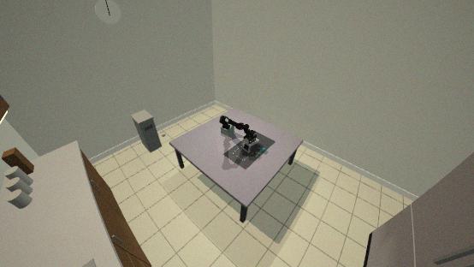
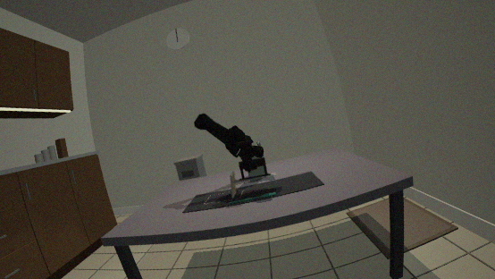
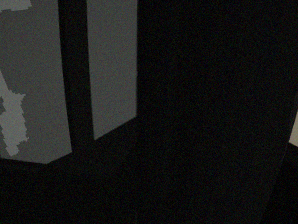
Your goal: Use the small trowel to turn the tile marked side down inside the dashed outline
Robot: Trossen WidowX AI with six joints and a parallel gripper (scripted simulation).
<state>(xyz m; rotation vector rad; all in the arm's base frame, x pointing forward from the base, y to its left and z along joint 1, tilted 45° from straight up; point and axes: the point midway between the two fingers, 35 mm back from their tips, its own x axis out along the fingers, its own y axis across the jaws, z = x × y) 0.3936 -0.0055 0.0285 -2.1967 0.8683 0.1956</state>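
The tile (image 1: 247, 146) (image 2: 232, 185) stands on edge on the dark mat (image 1: 268, 139) (image 2: 305, 180), nearly upright. It is a thin pale strip in the exterior view; a pale face with a dark mark shows in the top view. A teal part of the trowel (image 1: 261, 151) (image 2: 264, 196) shows low over the mat beside the tile. My gripper (image 1: 252, 140) (image 2: 254, 176) is just above the mat, close by the tile, and shut on the trowel; the grip itself is hidden. White dashes of the outline (image 1: 235, 153) (image 2: 207, 198) show partly. The wrist view is mostly black.
The mat lies on the lilac table (image 1: 205, 150) (image 2: 147, 219). The arm's base (image 1: 227, 130) stands behind the mat. A grey cabinet (image 1: 147, 133) (image 2: 189, 168) stands on the floor beyond the table. A counter (image 1: 47, 201) is off to the left.
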